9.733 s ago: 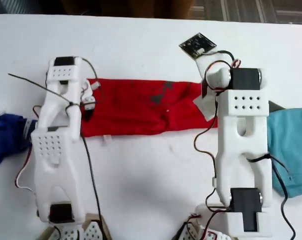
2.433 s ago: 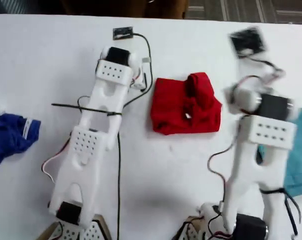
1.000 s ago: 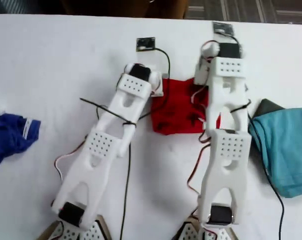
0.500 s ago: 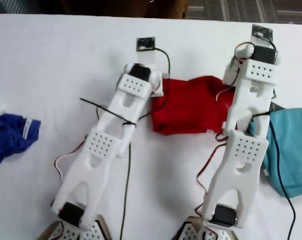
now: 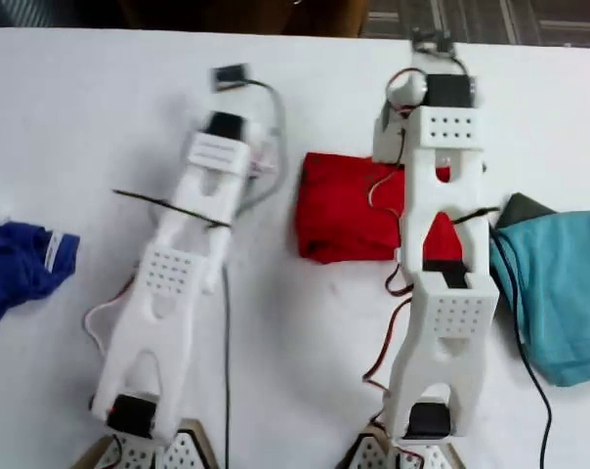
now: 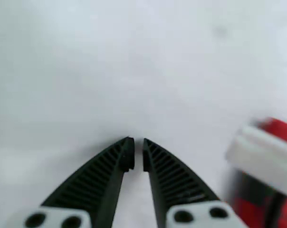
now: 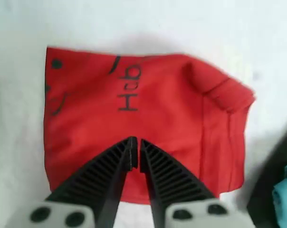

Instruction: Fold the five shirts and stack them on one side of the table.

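Red shirt (image 5: 344,207) looks folded; left gripper (image 6: 134,154) and right gripper (image 7: 135,153) pressed together, empty; next, move it onto teal shirt (image 5: 561,283)

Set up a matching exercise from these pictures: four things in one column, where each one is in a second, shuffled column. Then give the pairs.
Column one
1. red shirt
2. blue shirt
3. teal shirt
4. left claw

Column two
A. over bare white table, nothing between its tips
B. far left of the table, bunched up
C. middle of the table, folded, with the right claw above it
D. right side of the table, folded

Pairs: 1-C, 2-B, 3-D, 4-A
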Action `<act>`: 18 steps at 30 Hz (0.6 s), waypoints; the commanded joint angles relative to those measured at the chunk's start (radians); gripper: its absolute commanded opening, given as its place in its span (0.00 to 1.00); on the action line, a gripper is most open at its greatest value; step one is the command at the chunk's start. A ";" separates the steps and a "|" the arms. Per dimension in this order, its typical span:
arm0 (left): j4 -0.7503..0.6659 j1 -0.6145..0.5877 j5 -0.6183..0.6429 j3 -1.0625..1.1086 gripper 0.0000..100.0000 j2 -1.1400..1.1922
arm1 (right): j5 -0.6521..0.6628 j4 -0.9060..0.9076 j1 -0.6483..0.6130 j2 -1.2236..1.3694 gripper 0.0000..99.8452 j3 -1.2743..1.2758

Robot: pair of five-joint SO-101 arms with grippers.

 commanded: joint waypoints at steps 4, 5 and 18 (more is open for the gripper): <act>0.163 -0.285 0.000 -0.045 0.09 -0.041 | -0.014 -0.166 -0.102 -0.077 0.02 0.021; 0.201 -0.313 -0.008 -0.062 0.09 -0.037 | -0.020 -0.197 -0.122 -0.073 0.02 0.029; 0.287 -0.508 -0.170 -0.099 0.09 -0.040 | -0.354 -0.361 -0.131 0.245 0.02 0.020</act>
